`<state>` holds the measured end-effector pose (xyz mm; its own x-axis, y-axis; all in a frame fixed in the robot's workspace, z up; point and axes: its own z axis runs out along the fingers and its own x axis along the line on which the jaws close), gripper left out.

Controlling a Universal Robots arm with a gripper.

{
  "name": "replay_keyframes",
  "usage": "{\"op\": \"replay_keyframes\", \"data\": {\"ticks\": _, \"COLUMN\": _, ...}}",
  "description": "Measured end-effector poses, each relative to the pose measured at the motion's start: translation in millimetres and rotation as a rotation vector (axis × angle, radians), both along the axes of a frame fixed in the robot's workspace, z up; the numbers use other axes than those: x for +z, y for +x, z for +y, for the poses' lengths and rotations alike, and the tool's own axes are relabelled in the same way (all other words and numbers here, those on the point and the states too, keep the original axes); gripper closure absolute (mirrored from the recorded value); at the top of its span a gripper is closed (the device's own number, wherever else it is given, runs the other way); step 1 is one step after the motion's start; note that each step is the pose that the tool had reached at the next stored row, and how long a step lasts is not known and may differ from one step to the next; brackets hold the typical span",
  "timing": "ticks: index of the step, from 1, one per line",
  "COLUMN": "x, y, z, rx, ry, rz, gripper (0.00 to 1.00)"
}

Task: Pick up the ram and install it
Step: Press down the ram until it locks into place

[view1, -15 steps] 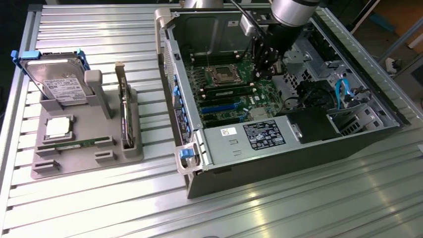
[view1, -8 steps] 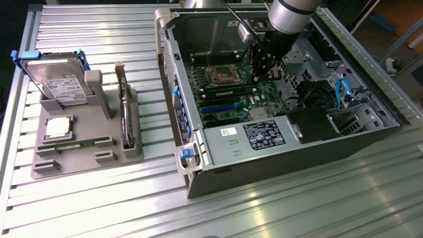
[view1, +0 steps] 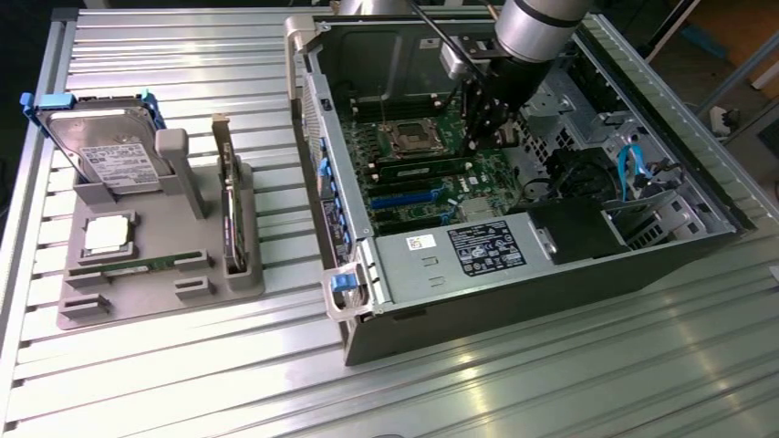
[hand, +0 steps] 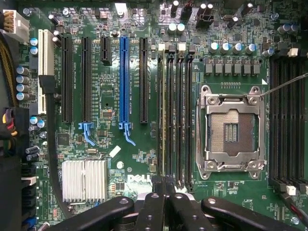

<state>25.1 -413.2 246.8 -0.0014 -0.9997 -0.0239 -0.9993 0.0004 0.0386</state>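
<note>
The ram [view1: 420, 170] is a narrow green stick standing on edge in a memory slot on the motherboard, beside the CPU socket [view1: 406, 137]. From the wrist view the ram [hand: 163, 120] appears edge-on as a thin line among the black slots. My gripper [view1: 484, 137] hangs inside the open computer case over the end of the ram toward the exterior view's right. Its dark fingers [hand: 154, 207] are pressed together, so the gripper [hand: 165, 185] is shut right at that end of the stick. Whether the tips touch the ram I cannot tell.
A grey holder [view1: 86, 306] at the exterior view's left carries a hard drive [view1: 104, 151], a dark expansion card [view1: 229, 205] and another green stick [view1: 144, 265]. Around the slots are the open socket [hand: 233, 130], a blue card slot [hand: 124, 82] and a heatsink [hand: 84, 180].
</note>
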Motion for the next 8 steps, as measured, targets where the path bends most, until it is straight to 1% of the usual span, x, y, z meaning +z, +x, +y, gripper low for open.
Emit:
{"op": "replay_keyframes", "data": {"ticks": 4, "x": -0.3, "y": 1.2, "z": -0.1, "rx": 0.000, "ry": 0.0001, "rz": -0.0001, "gripper": 0.89}}
{"op": "replay_keyframes", "data": {"ticks": 8, "x": -6.2, "y": 1.3, "z": -0.1, "rx": 0.000, "ry": 0.0000, "rz": 0.0000, "gripper": 0.89}}
